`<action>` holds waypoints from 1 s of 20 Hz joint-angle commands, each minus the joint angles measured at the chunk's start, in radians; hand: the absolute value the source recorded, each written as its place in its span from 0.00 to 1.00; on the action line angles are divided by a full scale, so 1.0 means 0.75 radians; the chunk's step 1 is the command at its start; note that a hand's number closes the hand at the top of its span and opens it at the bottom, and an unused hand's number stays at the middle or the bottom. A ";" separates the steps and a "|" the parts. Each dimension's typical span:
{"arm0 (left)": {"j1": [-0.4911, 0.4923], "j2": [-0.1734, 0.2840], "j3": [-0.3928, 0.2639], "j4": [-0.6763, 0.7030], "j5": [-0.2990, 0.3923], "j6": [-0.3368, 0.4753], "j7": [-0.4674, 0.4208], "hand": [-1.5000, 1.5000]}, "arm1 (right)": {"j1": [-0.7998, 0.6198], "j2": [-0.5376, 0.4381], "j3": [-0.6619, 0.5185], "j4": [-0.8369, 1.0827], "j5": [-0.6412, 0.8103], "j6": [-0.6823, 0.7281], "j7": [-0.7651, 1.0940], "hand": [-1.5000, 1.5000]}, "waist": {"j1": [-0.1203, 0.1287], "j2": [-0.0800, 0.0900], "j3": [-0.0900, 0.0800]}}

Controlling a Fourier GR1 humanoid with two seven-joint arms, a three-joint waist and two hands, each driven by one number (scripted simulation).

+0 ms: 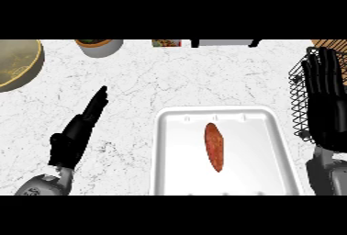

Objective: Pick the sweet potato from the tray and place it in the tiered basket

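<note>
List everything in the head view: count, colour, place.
sweet potato: 1, reddish brown, lying lengthwise in the middle of the tray
tray: 1, white, lower centre-right of the counter
tiered basket: 1, black wire, right edge, partly behind the right robot hand
bowl: 1, olive-tan, upper left corner, cut off by the edge
pot: 1, grey, brown inside, top edge left of centre
packet: 1, multicoloured, top edge centre, mostly cut off
counter: 1, white marble
left robot hand: 1, black, fingers straight, left of the tray
right robot hand: 1, black, fingers straight, over the basket at right
</note>
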 commanded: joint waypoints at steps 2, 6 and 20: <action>0.076 0.032 0.075 0.071 0.032 0.006 0.027 0.50 | 0.130 0.163 0.034 0.136 -0.252 0.154 -0.035 1.00 | 0.037 0.016 -0.001; 0.165 0.083 0.168 0.166 0.070 0.026 0.051 0.50 | 0.264 0.301 0.133 0.326 -0.611 0.334 0.044 1.00 | 0.142 0.065 0.020; 0.276 0.128 0.290 0.308 0.194 -0.110 -0.022 0.50 | 0.371 -0.241 0.412 0.327 0.215 0.036 0.175 0.00 | 0.033 0.002 -0.012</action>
